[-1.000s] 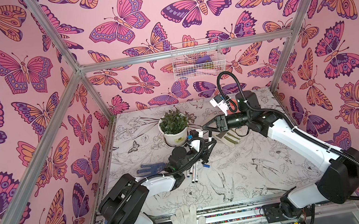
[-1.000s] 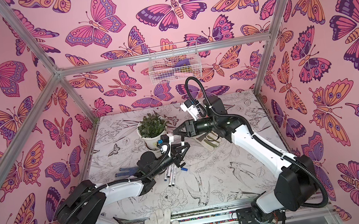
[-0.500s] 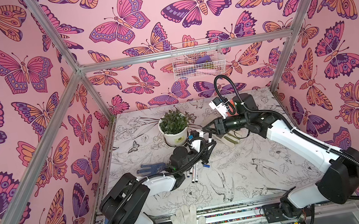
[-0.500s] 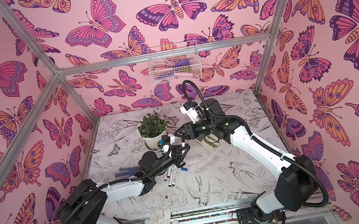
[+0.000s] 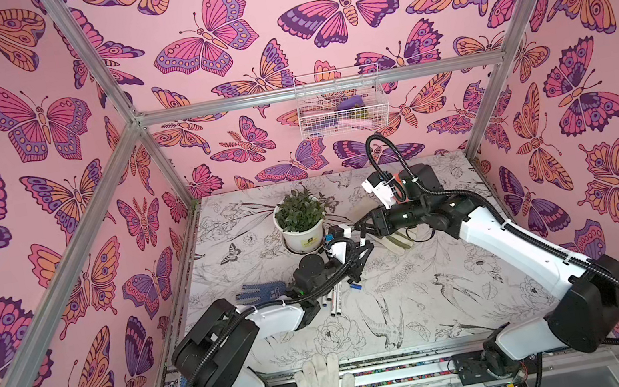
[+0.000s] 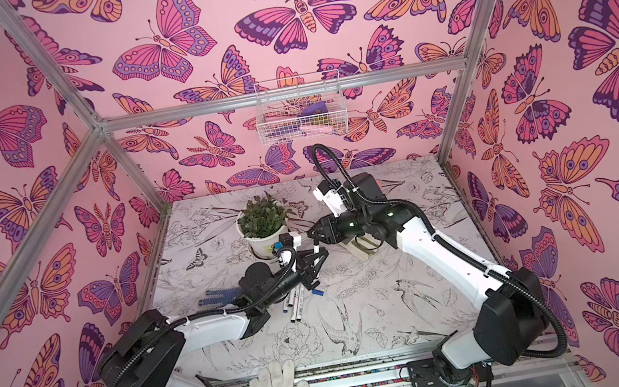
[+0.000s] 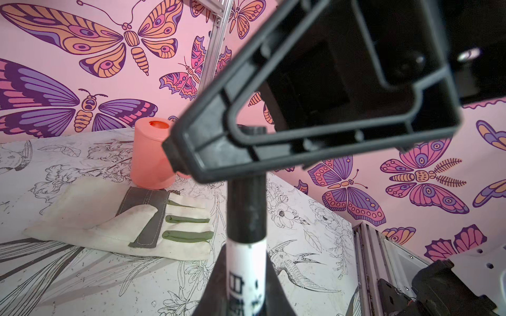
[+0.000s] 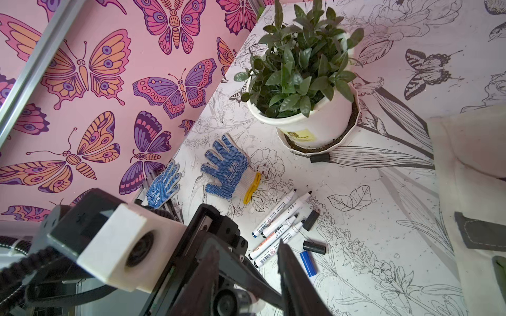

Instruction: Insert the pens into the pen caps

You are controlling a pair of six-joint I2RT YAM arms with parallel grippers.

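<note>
Pen [image 7: 246, 262] and cap [image 7: 246, 208] meet in mid-air at the centre of both top views, just right of and a little below the plant pot [image 5: 300, 225]. The left gripper [image 5: 363, 248] is pinched tight on the white barrel, aiming it up at the right gripper [image 5: 362, 231], which reaches in from the right of the frame. From the left wrist, the black cap sits on the pen's end. Its far end is hidden behind a right-hand finger, so whether those jaws are clamped on it cannot be told.

Four loose pens [image 8: 276, 221] lie side by side on the table [image 8: 383, 246], below the left gripper in a top view. Two black caps [image 8: 314, 247] and a blue cap [image 8: 308, 263] lie beside their tips, and a spare cap [image 8: 319, 158] rests by the pot's saucer.

All of it looks like light, stiff, smooth plastic, likely to roll or twist in a pinch. The best hold looks like mid-barrel for a pen and square across the sides for a cap, pushing straight along the axis.
</note>
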